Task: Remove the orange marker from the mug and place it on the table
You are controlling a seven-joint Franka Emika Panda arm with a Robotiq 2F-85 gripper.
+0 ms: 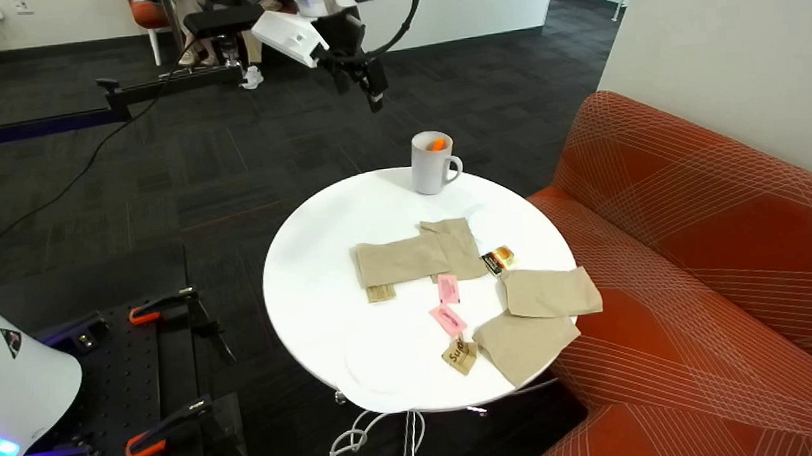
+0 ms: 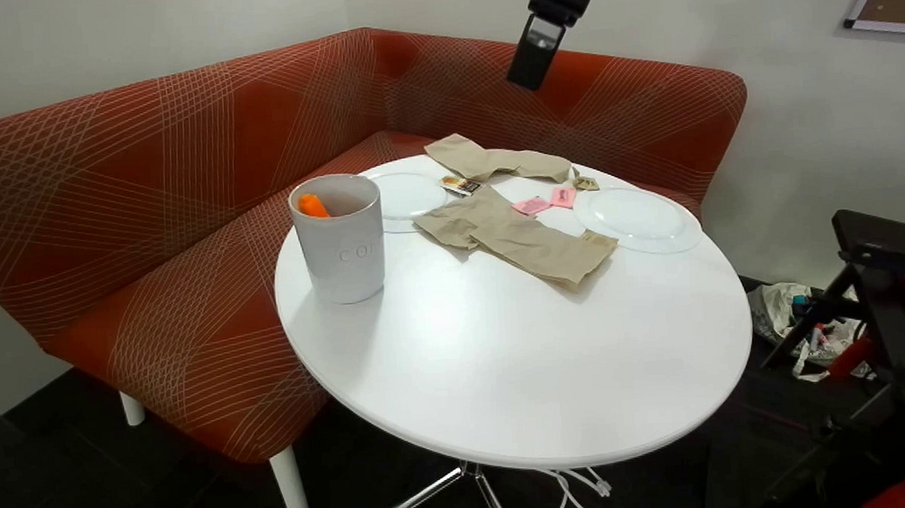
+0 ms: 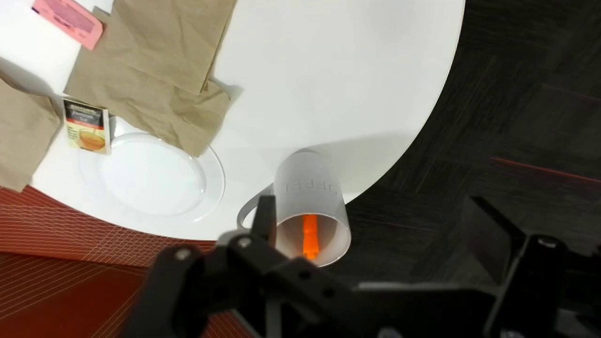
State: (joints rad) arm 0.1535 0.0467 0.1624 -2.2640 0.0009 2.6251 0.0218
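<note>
The white mug stands upright near the edge of the round white table; it also shows in an exterior view and in the wrist view. The orange marker leans inside the mug, its end showing at the rim in both exterior views. Its lower part is hidden by the mug wall. My gripper is open and empty, above and to the side of the mug. In the wrist view its fingers are wide apart, the left one overlapping the mug's handle side. One finger shows in an exterior view.
Brown napkins, pink packets and a tea packet lie on the table. Clear plates lie there too. An orange-red sofa borders the table. A black stand with clamps is near the robot base.
</note>
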